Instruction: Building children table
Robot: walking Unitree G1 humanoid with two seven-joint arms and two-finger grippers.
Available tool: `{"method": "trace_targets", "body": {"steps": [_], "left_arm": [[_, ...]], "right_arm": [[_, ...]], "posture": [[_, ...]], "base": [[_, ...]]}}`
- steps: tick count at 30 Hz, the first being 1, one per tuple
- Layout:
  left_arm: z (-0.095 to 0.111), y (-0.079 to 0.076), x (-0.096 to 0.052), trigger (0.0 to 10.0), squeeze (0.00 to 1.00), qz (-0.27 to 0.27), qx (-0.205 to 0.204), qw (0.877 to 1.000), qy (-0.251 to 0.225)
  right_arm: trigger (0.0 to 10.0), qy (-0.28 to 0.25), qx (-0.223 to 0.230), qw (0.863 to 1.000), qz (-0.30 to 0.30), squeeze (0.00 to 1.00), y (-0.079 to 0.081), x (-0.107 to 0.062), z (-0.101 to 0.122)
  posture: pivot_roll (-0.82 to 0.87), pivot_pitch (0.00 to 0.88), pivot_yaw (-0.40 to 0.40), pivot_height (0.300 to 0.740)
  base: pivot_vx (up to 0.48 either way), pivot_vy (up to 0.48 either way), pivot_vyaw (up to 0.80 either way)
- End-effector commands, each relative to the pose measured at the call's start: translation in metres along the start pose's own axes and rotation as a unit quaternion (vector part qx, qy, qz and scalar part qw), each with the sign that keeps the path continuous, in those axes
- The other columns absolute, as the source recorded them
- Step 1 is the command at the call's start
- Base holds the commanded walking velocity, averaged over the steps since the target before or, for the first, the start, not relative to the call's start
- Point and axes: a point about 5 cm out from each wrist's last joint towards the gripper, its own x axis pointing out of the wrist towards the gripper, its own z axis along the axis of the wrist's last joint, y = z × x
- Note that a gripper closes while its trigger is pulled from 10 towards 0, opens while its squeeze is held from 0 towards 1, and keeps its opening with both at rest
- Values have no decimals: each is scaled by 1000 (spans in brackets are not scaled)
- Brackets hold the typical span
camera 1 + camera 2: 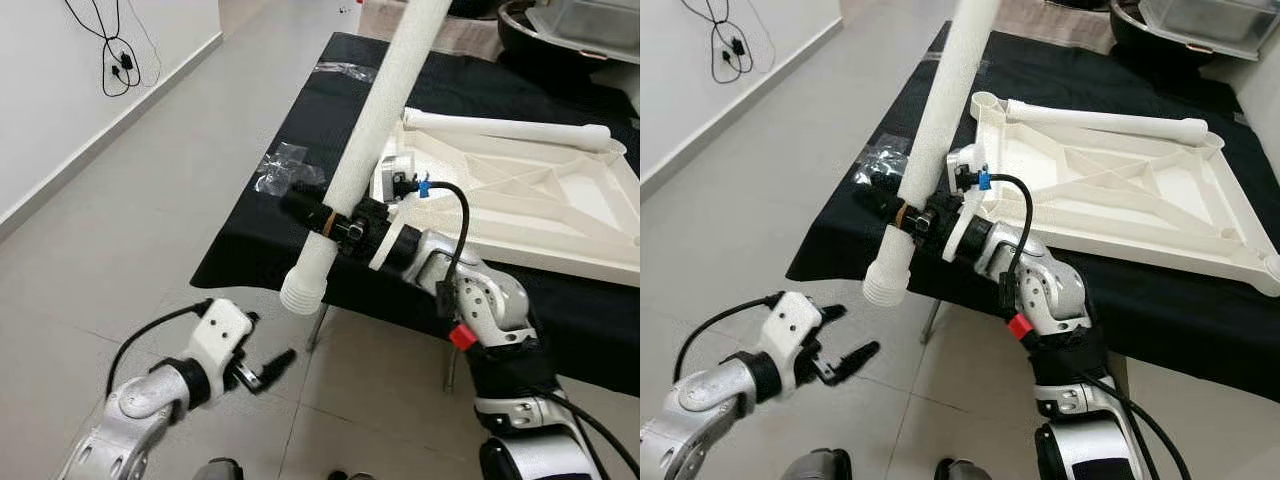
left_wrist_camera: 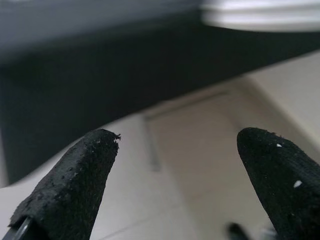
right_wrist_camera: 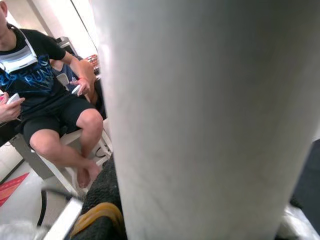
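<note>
Assembly looks early; right gripper (image 1: 902, 214) fingers pinch a white table leg (image 1: 372, 145) slanting over the black surface's (image 1: 260, 250) edge; upturned tabletop (image 1: 1120, 195) lies there; left gripper (image 1: 840, 345) fingers spread, empty but moving.

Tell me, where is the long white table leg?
The right pincer holds the white table leg near its threaded end, slanting up over the left edge of the black table, beside the upside-down white tabletop.

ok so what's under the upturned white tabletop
A black cloth over the low table; its metal leg shows beneath the edge. Whatever lies directly beneath the white tabletop is covered.
</note>
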Motion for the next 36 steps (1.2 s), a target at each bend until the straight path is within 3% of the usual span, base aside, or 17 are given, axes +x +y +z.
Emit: {"method": "trace_targets", "body": {"steps": [1, 3, 6, 8, 9, 11, 12, 14, 15, 16, 17, 18, 19, 22, 26, 36], "left_arm": [[1, 8, 0, 10000, 0, 33, 17, 999, -4], [4, 11, 0, 10000, 0, 48, 24, 998, -9], [17, 8, 0, 10000, 0, 70, 41, 996, -44], [17, 8, 0, 10000, 0, 70, 41, 996, -44], [20, 5, 0, 10000, 0, 80, 41, 994, -55], [26, -4, 0, 10000, 0, 94, 43, 992, -71], [26, -4, 0, 10000, 0, 94, 43, 992, -71], [30, -15, -1, 10000, 0, 102, 38, 990, -85], [30, -15, -1, 10000, 0, 102, 38, 990, -85], [30, -20, -2, 10000, 0, 105, 30, 990, -88], [30, -20, -2, 10000, 0, 105, 30, 990, -88], [30, -25, -2, 10000, 0, 112, 21, 989, -89], [31, -28, -3, 10000, 0, 120, 14, 988, -92], [34, -30, -3, 10000, 0, 134, 10, 986, -96], [35, -29, -3, 10000, 0, 140, 3, 985, -99], [42, -14, -4, 10000, 0, 191, 14, 976, -108]], "right_arm": [[10000, -5, -12, 1000, 4, 0, 2, -2, 3], [10000, -6, -18, 1000, -2, 0, 1, -2, 3], [10000, -31, -50, 995, -85, 0, -14, 0, 11], [10000, -31, -50, 995, -85, 0, -14, 0, 11], [10000, -37, -85, 987, -131, 0, -21, 0, 15], [10000, -62, -150, 958, -238, 0, -35, -5, 27], [10000, -62, -150, 958, -238, 0, -35, -5, 27], [10000, -86, -216, 913, -337, 0, -43, -17, 38], [10000, -86, -216, 913, -337, 0, -43, -17, 38], [10000, -98, -243, 889, -375, 0, -44, -25, 43], [10000, -98, -243, 889, -375, 0, -44, -25, 43], [10000, -109, -265, 866, -411, 0, -45, -33, 46], [10000, -116, -273, 852, -430, 0, -45, -38, 48], [10000, -127, -272, 842, -447, 0, -44, -43, 50], [10000, -135, -263, 845, -446, 0, -43, -43, 50], [10000, -157, -265, 836, -454, 0, -44, -32, 49]], "posture": [[113, 138, -99, 740], [113, 138, -99, 740], [114, 139, -103, 740], [114, 139, -103, 740], [114, 139, -103, 740], [113, 139, -103, 740], [113, 139, -103, 740], [111, 136, -104, 740], [111, 136, -104, 740], [114, 136, -105, 740], [114, 136, -105, 740], [116, 136, -104, 740], [115, 134, -105, 740], [118, 135, -107, 740], [117, 134, -107, 740], [122, 129, -115, 740]], "base": [[0, 0, 0], [0, 0, 0], [0, 0, 0], [0, 0, 0], [0, 0, 0], [0, 0, 0], [0, 0, 0], [0, 0, 0], [0, 0, 0], [0, 0, 0], [0, 0, 0], [0, 0, 0], [0, 0, 0], [0, 0, 0], [0, 0, 0], [118, 0, 0]]}}
